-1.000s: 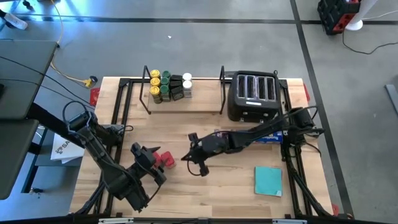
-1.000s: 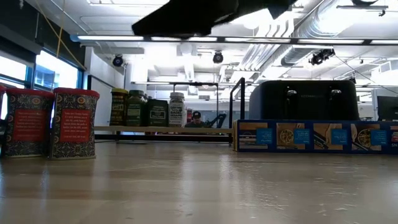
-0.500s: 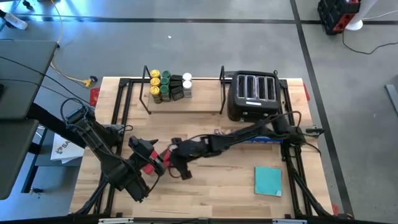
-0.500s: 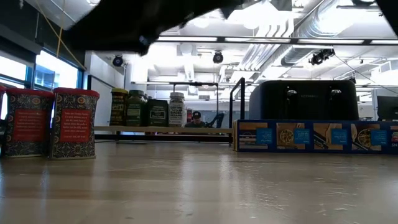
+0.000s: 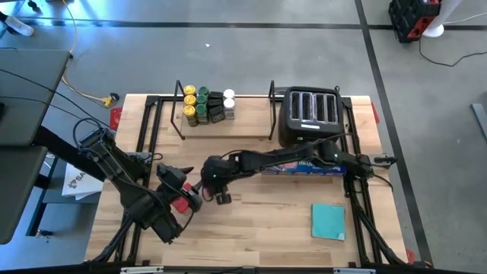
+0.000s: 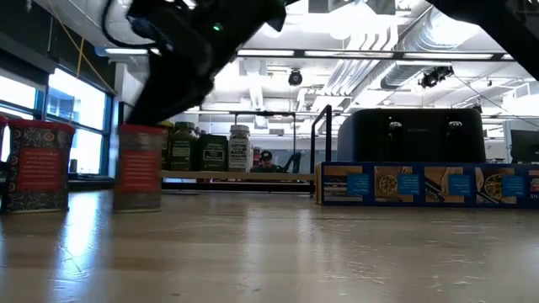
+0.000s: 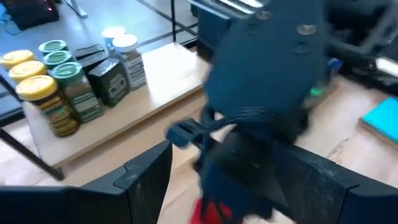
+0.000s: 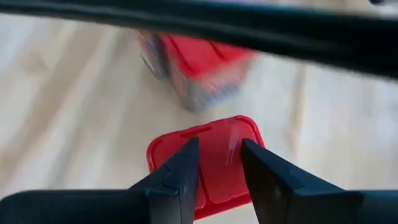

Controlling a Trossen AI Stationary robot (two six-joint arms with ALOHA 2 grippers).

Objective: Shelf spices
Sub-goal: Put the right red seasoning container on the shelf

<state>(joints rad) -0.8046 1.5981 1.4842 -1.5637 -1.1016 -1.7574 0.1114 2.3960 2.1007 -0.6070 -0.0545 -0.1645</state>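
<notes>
Two red square tins stand on the table at the left. One [image 6: 38, 164] stands alone. My right gripper [image 8: 219, 143], reaching in from the right, is down on the other [image 6: 139, 168], its fingers a narrow gap apart. That gripper [image 5: 207, 186] lies just right of my left gripper [image 5: 181, 189]. My left gripper [image 7: 230, 165] hovers partly open over the tins and holds nothing. The farther tin [image 8: 196, 68] is blurred. Round jars with yellow and green lids, black jars and white-capped ones [image 5: 205, 105] stand on the wooden floor of the shelf [image 5: 243, 131] at the back. My right gripper has its two fingertips [image 8: 186, 152] over the tin's red lid [image 8: 217, 180], which is wider than the gap between them. The fingers slant down from the table's right. In the low view they meet the tin's top [image 6: 141, 128]. The tin stands upright on the table.
A black four-slot toaster [image 5: 310, 116] stands at the back right. In front of it a long blue box [image 5: 323, 170] lies under my right arm. A flat teal square [image 5: 328, 221] lies at the near right. Bare wood shows in the middle near part of the table.
My right gripper has swept from the table's middle toward its left edge and dipped down onto the red tins. The tin under it has slid away from its neighbour toward the table's right and still stands upright.
</notes>
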